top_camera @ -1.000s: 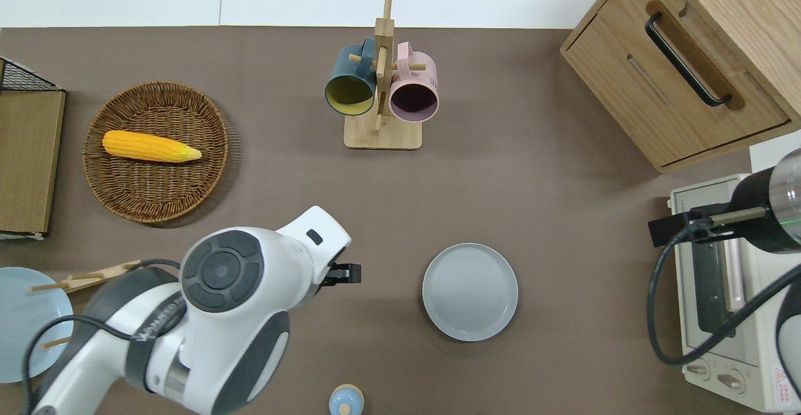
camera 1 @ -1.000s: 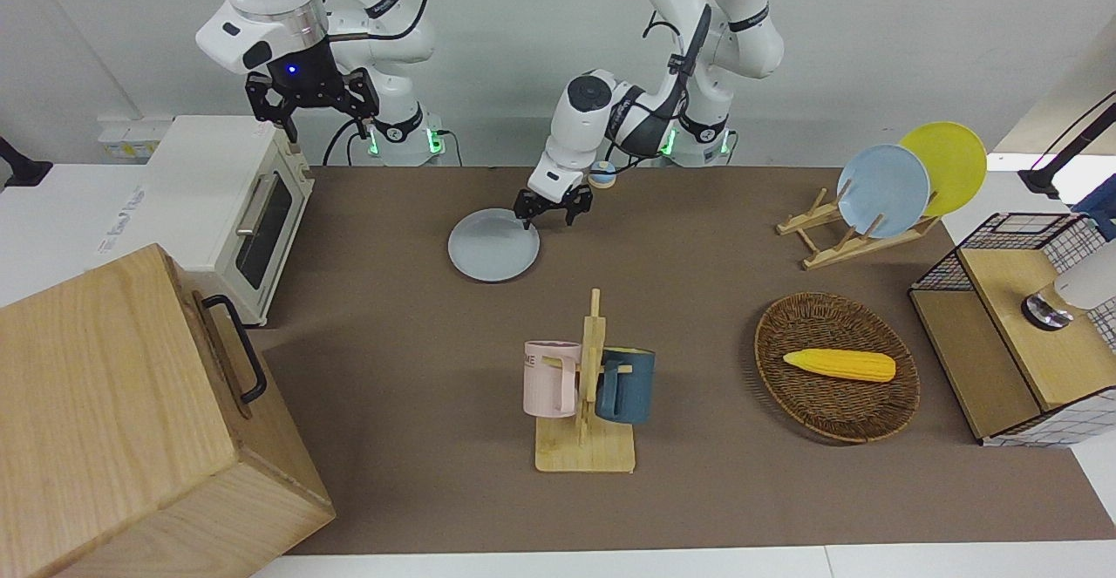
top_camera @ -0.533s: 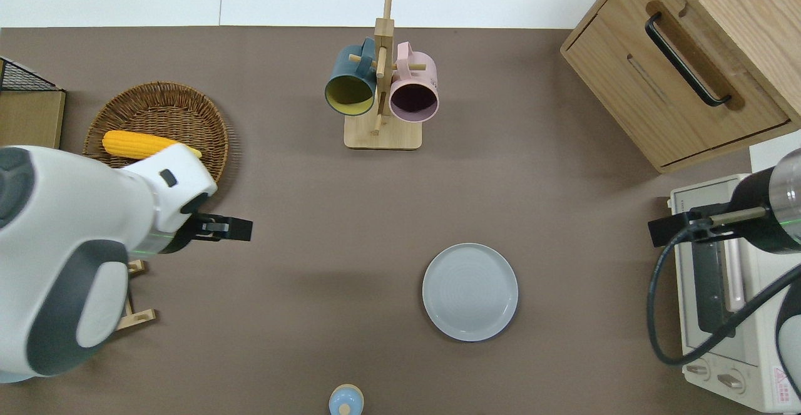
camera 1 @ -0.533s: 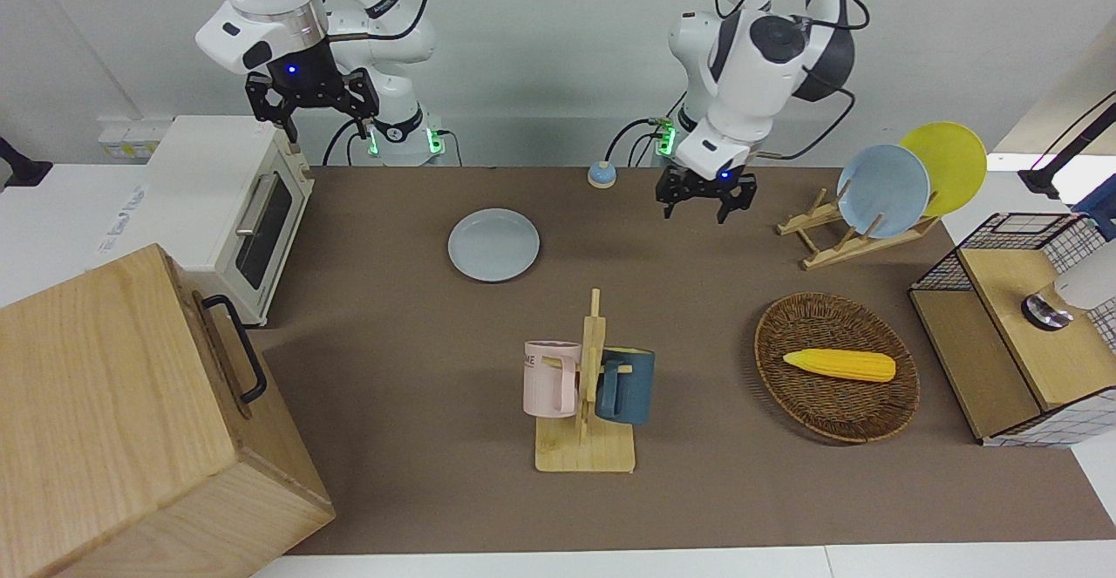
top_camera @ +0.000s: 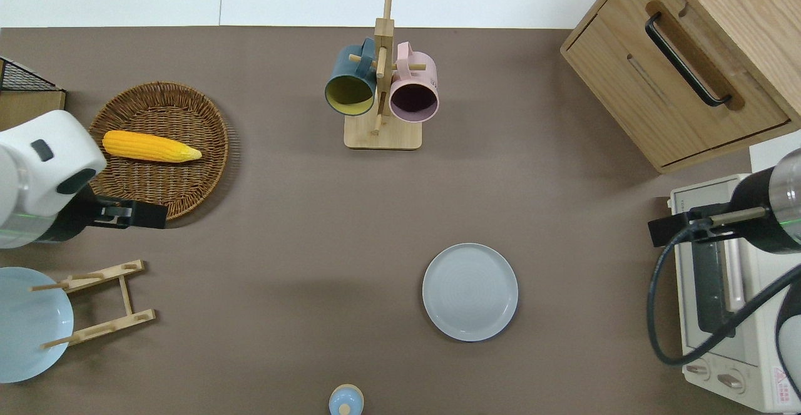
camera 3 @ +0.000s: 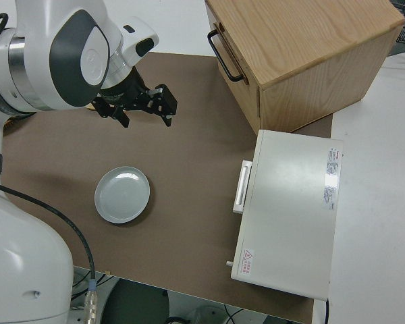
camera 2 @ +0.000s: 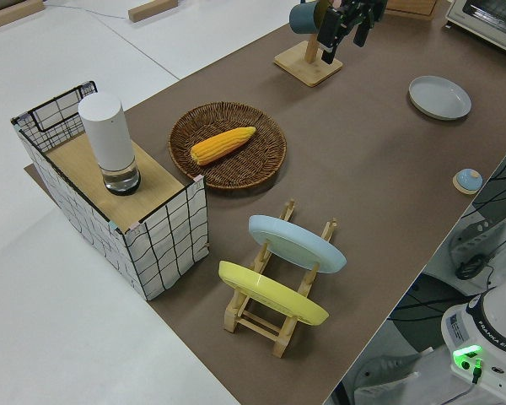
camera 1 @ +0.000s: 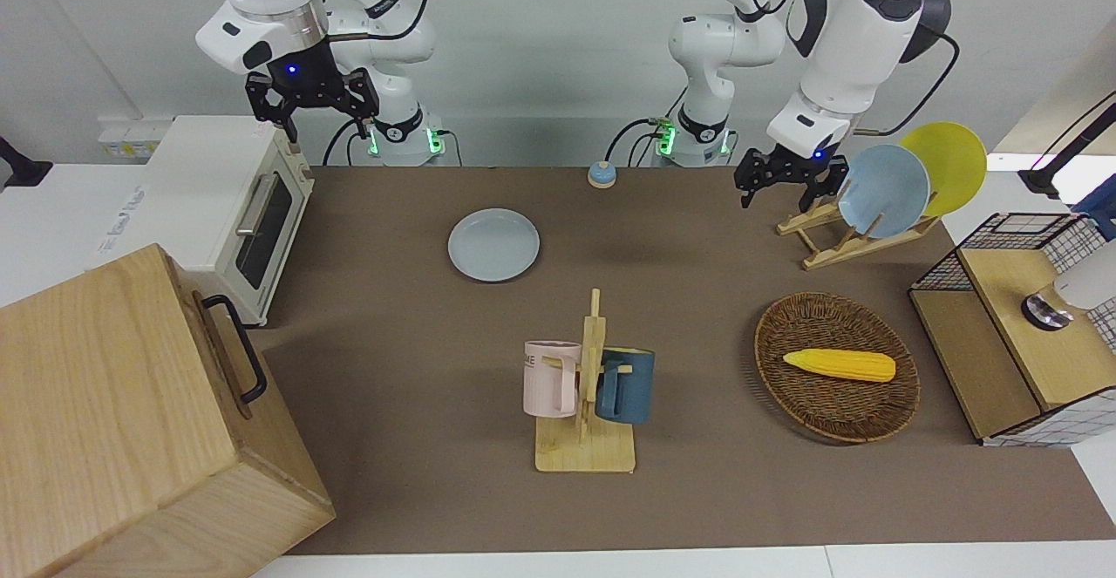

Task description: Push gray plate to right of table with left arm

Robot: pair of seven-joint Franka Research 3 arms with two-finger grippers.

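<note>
Pale gray, the plate [camera 1: 493, 244] lies flat on the brown desk [camera 1: 697, 247], toward the right arm's end, with bare desk all around it and nothing touching it. It sits nearer to the robots than the wooden mug stand [camera 1: 586, 438], and the small blue knob [camera 1: 600, 175] at the robots' edge of the desk lies nearer to them than the plate. The left gripper [camera 1: 789, 186] hangs in the air well apart from the plate, over the desk at the rim of the wicker basket [top_camera: 156, 180] that holds the corn cob [top_camera: 150, 146], near the wooden plate rack [top_camera: 100, 302] with the sky-blue plate [camera 1: 882, 190] and the yellow plate [camera 1: 946, 164]. Its fingers stand spread apart, grasping nothing. The right arm is parked, its gripper [camera 1: 312, 112] also spread and empty.
</note>
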